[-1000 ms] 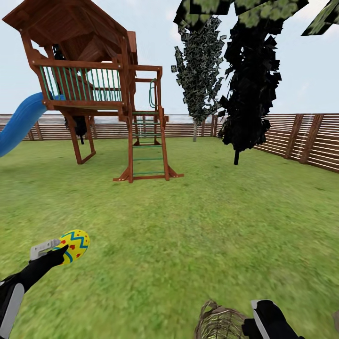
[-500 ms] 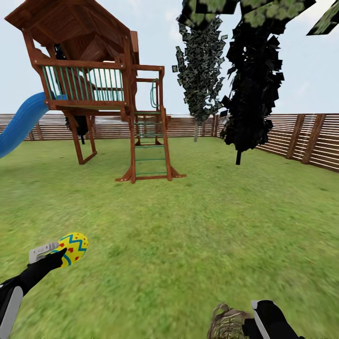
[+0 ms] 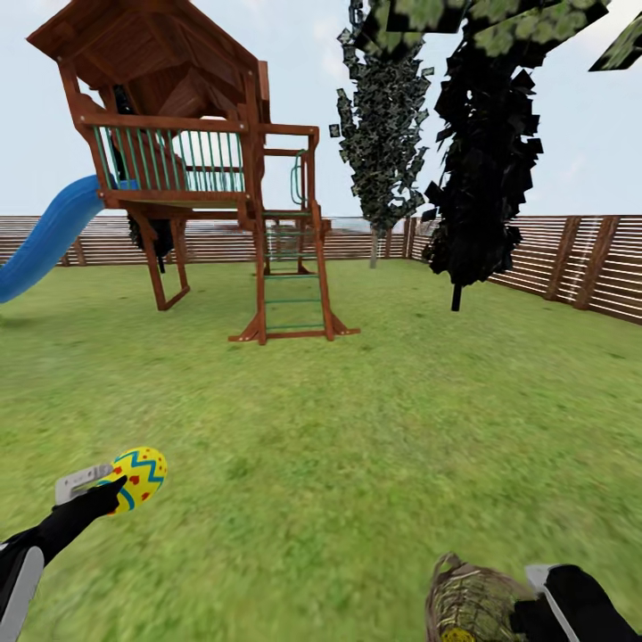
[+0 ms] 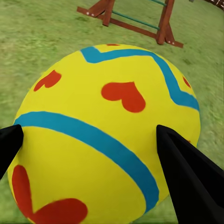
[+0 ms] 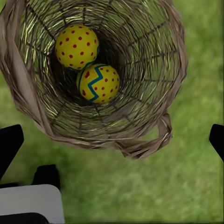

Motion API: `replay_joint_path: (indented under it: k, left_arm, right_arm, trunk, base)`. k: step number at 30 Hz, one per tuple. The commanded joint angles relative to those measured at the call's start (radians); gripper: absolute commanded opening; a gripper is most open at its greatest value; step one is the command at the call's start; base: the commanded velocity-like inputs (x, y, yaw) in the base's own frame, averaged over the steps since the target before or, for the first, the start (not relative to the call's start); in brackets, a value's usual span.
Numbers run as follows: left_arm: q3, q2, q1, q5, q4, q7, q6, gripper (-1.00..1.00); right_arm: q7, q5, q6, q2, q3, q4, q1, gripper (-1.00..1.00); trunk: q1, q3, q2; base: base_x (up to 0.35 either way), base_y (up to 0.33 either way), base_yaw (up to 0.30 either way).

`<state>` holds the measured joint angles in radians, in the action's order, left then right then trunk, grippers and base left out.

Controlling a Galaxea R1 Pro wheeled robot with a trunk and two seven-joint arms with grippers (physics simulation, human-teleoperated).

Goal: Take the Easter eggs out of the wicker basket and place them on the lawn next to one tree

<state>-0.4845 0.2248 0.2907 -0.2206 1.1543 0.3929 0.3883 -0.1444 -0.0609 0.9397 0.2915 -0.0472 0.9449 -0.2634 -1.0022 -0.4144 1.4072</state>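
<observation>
My left gripper [image 3: 120, 486] is shut on one yellow Easter egg [image 3: 140, 473] with blue zigzags, held low over the lawn [image 3: 357, 446]. That egg [image 4: 102, 135] sits between both black fingers [image 4: 186, 177] in the left wrist view. The wicker basket [image 3: 471, 604] lies at the bottom edge, right beside my right gripper [image 3: 535, 613]. Seen through the right wrist camera, the basket [image 5: 154, 93] holds two eggs, one dotted [image 5: 77, 46] and one with a zigzag [image 5: 98, 83]. My right gripper [image 5: 114, 137] hovers over its rim, fingers wide apart and open.
A wooden playset [image 3: 196, 169] with a ladder and blue slide [image 3: 45, 245] stands ahead to the left. A slim pale-trunked tree [image 3: 382, 125] and a dark cypress [image 3: 481, 160] stand near the slat fence [image 3: 571, 263]. Green leaves [image 3: 508, 18] overhang the top.
The whole view has drifted a little, so the camera moved. The basket and my right gripper now show further right at the bottom edge. The left gripper still holds its egg.
</observation>
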Motion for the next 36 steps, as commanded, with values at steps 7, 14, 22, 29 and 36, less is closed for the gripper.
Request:
replay_joint_path:
  k: [7,14,22,29,36]
  left_arm:
    - [0.0,-0.006,0.001,-0.009,0.001,0.004,0.008,-1.0]
    - [0.002,-0.005,0.001,-0.007,0.001,0.002,0.01,-1.0]
    - [0.006,-0.008,0.001,-0.007,0.001,0.003,0.01,-1.0]
    - [0.003,-0.01,0.001,-0.012,0.001,0.001,0.01,-1.0]
    - [0.002,-0.01,0.001,-0.013,0.001,0.001,0.016,-1.0]
  right_arm:
    - [-0.006,-0.005,0.004,0.008,-0.004,0.002,0.0,1.0]
    - [-0.011,0.0,0.004,0.01,-0.005,0.003,0.0,1.0]
    - [-0.013,0.001,0.004,0.012,-0.007,0.004,0.0,1.0]
    - [-0.015,-0.009,0.004,0.012,-0.073,0.008,0.0,1.0]
    - [-0.015,-0.01,0.005,0.012,-0.074,0.009,0.0,1.0]
  trunk:
    - [0.0,-0.001,0.001]
    - [0.0,-0.001,0.001]
    - [0.0,-0.001,0.001]
    - [0.0,-0.001,0.001]
    - [-0.023,-0.02,0.043]
  base:
    - [-0.066,0.165,0.0]
    - [0.249,0.197,0.0]
    - [0.319,-0.01,0.0]
    - [0.158,-0.129,0.0]
    - [0.001,-0.001,0.0]
